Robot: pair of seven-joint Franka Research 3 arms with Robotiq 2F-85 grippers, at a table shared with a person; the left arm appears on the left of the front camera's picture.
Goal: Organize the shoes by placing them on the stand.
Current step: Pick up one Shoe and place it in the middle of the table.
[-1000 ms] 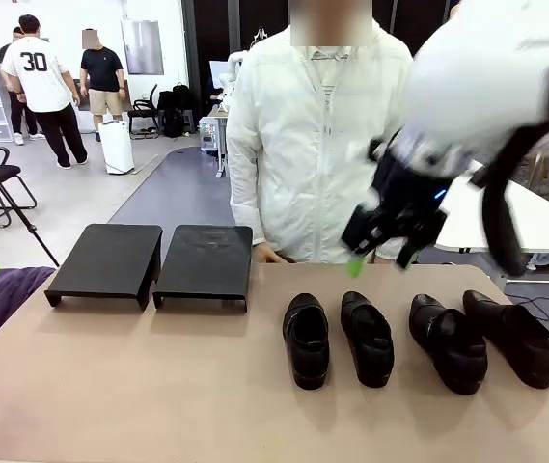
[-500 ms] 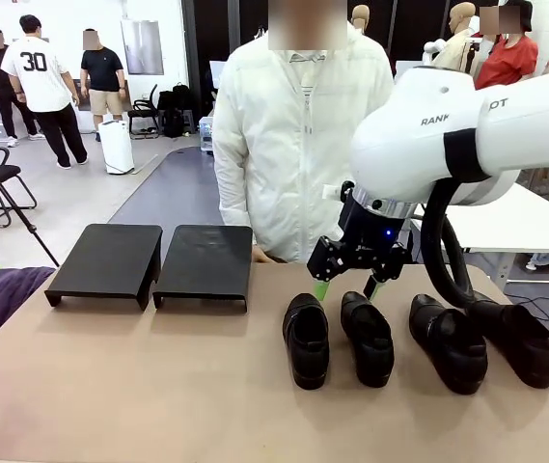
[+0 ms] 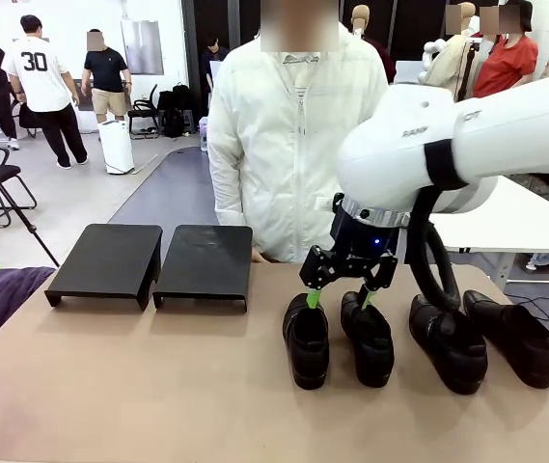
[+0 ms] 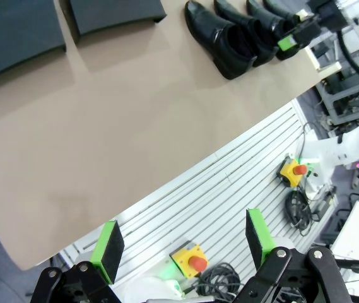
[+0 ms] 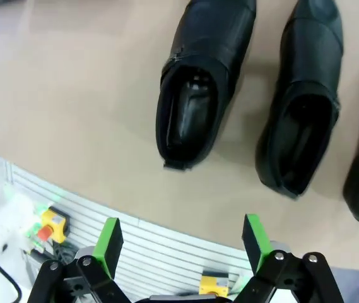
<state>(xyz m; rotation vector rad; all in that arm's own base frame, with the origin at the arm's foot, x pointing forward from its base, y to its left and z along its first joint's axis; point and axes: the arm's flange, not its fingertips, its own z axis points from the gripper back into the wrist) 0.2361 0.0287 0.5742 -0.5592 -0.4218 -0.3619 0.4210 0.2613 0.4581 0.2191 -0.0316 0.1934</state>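
Four shoes (image 3: 448,342) are lined up on the right half of the surface (image 3: 158,395), toes away from the robot, none yet on the stand (image 3: 108,258), whose two sloped trays are set side by side at the far left. The right tool (image 3: 338,298) is held spread wide and empty, low over the heel ends of the leftmost shoe (image 3: 306,340) and its neighbour (image 3: 368,338). The left tool (image 4: 182,243) is likewise released, drawn back beyond the near edge. The leather is judged smooth and possibly slippery, soft over the vamp, stiffer at heel and sole, and light. A hold across the collar beside the opening is favoured, or one finger inside it. On the slope a shoe may slide. The tan surface between is bare. A person (image 3: 284,145) is stood at the far edge, with others well behind.
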